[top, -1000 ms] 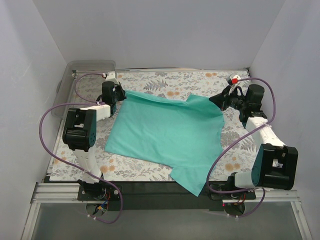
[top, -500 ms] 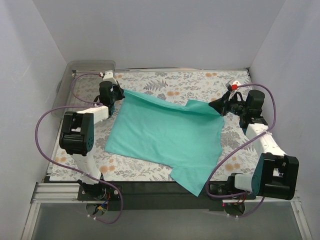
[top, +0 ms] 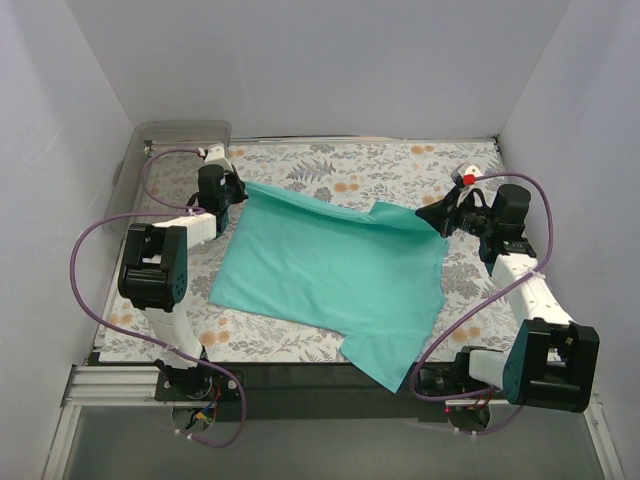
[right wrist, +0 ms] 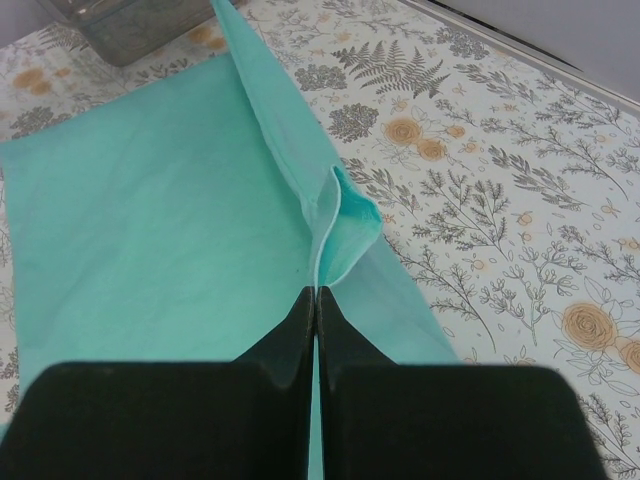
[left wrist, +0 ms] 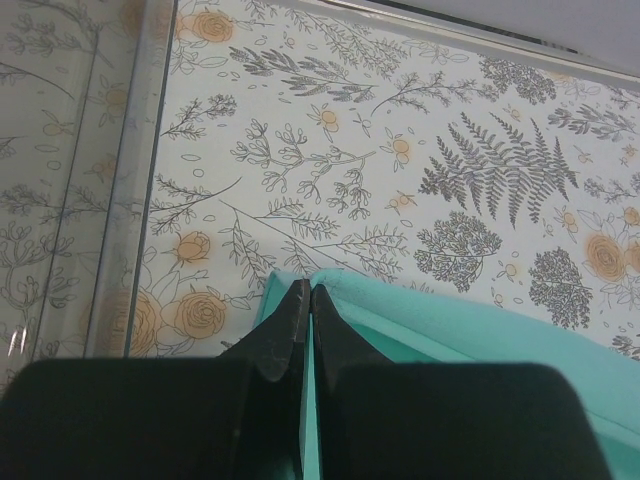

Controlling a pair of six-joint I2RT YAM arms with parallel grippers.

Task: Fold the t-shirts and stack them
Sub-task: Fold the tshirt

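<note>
Teal shirt (top: 330, 270), centre frame; upper corners were clamped by left pincer (top: 228, 192), right pincer (top: 432, 212). Step judged: first fold; next likely needed corners drawn toward lower frame.

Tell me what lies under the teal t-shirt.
Only the floral table cover shows around the t-shirt, so it likely continues beneath. The near corner overhangs the black front edge. Anything else under the cloth is hidden.

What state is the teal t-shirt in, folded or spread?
Mostly spread: the teal t-shirt lies flat, far corners pinched by the left gripper and right gripper.
</note>
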